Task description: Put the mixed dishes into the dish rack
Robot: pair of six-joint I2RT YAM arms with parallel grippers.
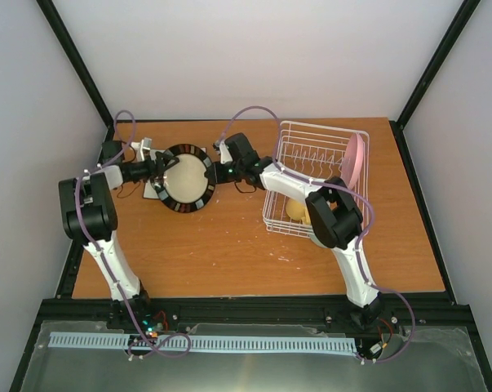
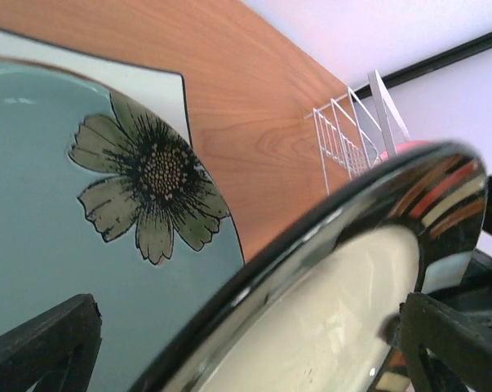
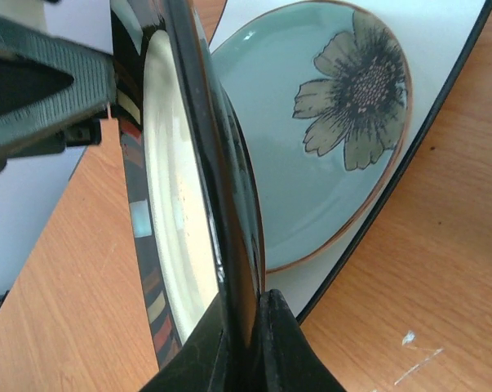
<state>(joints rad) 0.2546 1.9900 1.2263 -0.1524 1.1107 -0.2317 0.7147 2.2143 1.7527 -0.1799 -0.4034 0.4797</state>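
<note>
- The right gripper pinches the rim of the black-rimmed round plate, 1 finger on each face.
- The left gripper has its 2 fingers spread wide at the opposite rim, which runs between them.
- The plate is left of the dish rack, over the mint-green plate with flower mark, which lies on the white square plate.
- The rack holds a pink round plate on edge and a pale yellow mug.
- The held plate is glossy, with a cream centre and a striped black band. The rack is white wire and the table wood-grain.
</note>
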